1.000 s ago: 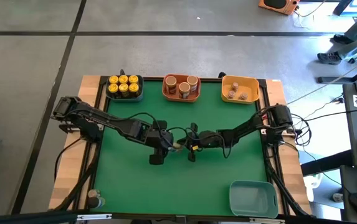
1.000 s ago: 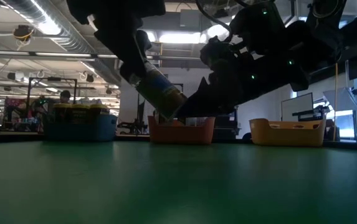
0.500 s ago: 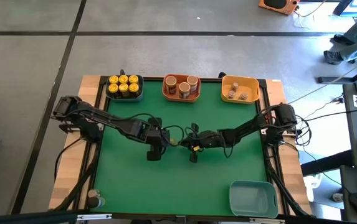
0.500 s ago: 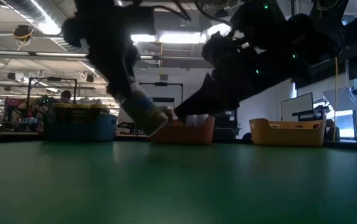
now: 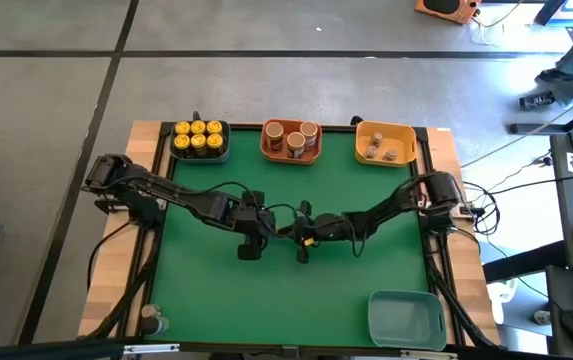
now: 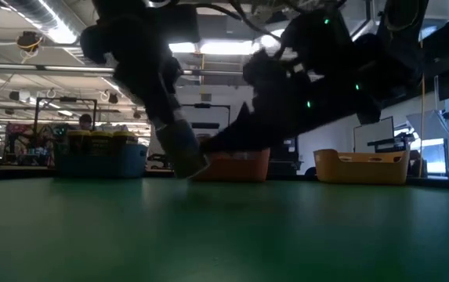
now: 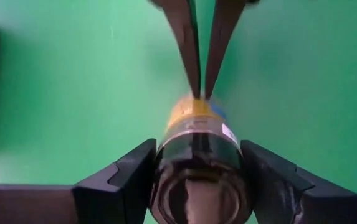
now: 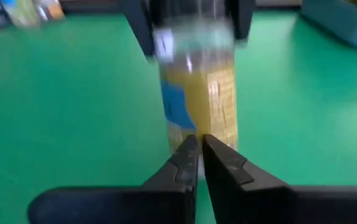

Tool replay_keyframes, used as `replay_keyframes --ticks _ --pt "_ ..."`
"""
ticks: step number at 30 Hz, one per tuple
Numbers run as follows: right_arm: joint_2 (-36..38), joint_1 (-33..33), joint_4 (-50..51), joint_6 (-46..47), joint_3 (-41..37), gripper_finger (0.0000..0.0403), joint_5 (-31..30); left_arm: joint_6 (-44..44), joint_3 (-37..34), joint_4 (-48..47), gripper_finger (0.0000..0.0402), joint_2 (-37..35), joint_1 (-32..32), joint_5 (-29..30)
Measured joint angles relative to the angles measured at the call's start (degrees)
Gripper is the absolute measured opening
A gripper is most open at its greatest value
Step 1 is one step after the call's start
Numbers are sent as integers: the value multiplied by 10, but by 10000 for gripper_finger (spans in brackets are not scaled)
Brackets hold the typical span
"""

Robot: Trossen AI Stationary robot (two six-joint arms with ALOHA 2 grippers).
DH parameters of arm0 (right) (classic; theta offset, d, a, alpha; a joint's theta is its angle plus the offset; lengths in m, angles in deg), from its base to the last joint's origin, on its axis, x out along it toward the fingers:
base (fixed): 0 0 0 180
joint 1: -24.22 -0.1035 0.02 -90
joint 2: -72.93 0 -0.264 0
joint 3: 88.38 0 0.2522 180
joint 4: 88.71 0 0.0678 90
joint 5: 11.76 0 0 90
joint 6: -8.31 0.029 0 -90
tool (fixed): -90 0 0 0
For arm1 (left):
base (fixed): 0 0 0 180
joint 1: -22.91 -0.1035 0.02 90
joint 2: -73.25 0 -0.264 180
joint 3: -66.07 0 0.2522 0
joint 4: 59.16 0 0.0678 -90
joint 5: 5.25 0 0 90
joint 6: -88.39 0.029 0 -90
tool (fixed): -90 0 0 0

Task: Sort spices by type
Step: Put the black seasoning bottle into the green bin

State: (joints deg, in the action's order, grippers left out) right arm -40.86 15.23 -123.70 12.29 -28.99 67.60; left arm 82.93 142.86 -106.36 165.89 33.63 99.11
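A small spice jar (image 7: 198, 143) with yellow contents and a blue-and-yellow label is held tilted low over the green table's middle; it also shows in the low view (image 6: 185, 153) and the right wrist view (image 8: 200, 81). My left gripper (image 5: 251, 238) is shut on it. My right gripper (image 5: 301, 238) comes from the table's right, its fingers shut, with their tips (image 7: 200, 87) near the jar's free end. My left gripper pinches the jar's round body (image 7: 197, 168) between its two fingers, on the half toward the wrist. The fingers lie on opposite sides of the jar and run along it. The jar slants down past the fingers, its free end (image 6: 194, 164) just above the table. My right gripper's shut fingertips (image 8: 198, 149) point at the jar's side, just above its free end, from the table's right. Whether they touch it or stop just short, I cannot tell.
At the far edge stand a blue bin (image 5: 199, 152) of yellow-lidded jars, an orange bin (image 5: 291, 155) of wider tan-lidded jars and a yellow bin (image 5: 384, 128) of tiny jars. A pale teal bin (image 5: 406, 318) stands at the near right corner.
My left gripper has gone down toward the table with the jar, which stays tilted and now has its free end close to the cloth. My right gripper has followed toward the table's left, keeping its tips near the jar's free end.
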Motion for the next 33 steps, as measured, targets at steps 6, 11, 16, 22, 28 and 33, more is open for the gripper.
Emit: replay_keyframes --ticks 6,11,16,22,28,33 --pt "-39 0 9 0 21 27 -14 6 0 41 210 1 2 2" --pt "-41 0 12 0 25 28 -14 10 0 50 210 17 -2 3" --pt "-41 0 20 -2 25 28 -14 13 1 53 210 37 -3 5" --pt "-41 0 28 -2 25 28 -14 17 1 45 210 33 0 5" --pt "-41 0 23 2 25 28 -20 29 1 58 211 35 -3 2" --pt "-41 0 23 5 25 40 -19 28 0 58 255 35 -3 1"
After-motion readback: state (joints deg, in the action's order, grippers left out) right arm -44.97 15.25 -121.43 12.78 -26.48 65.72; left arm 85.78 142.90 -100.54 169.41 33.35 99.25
